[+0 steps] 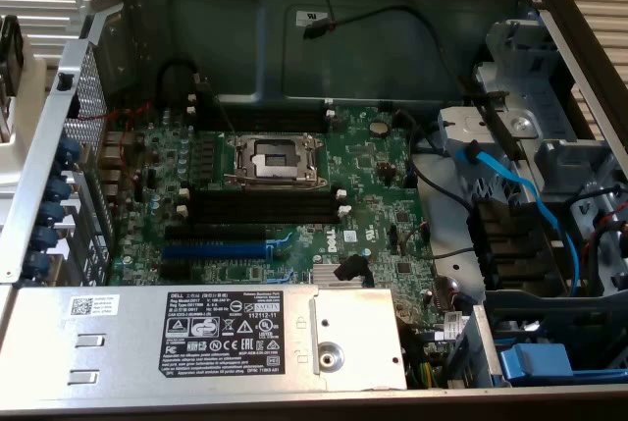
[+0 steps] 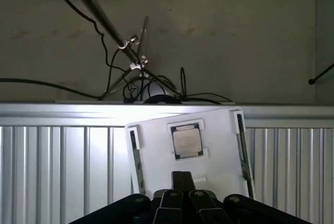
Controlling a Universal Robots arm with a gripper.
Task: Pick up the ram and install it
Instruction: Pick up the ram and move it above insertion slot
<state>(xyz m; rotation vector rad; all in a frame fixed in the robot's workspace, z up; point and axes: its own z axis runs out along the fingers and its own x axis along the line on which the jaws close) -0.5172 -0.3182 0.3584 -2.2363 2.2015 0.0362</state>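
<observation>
Now, tray: holding a chip and ram along both edges.
Gripper: hovering near tray, jaws pressing together, gripping nothing.

A white ribbed tabletop carries a white tray, lying askew to the ribs, and an open computer case

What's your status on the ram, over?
Pincer shut, holding nothing, facing white tray. Two ram strips along tray's sides, untouched. Processor chip sits between them. Black slots empty.
</observation>
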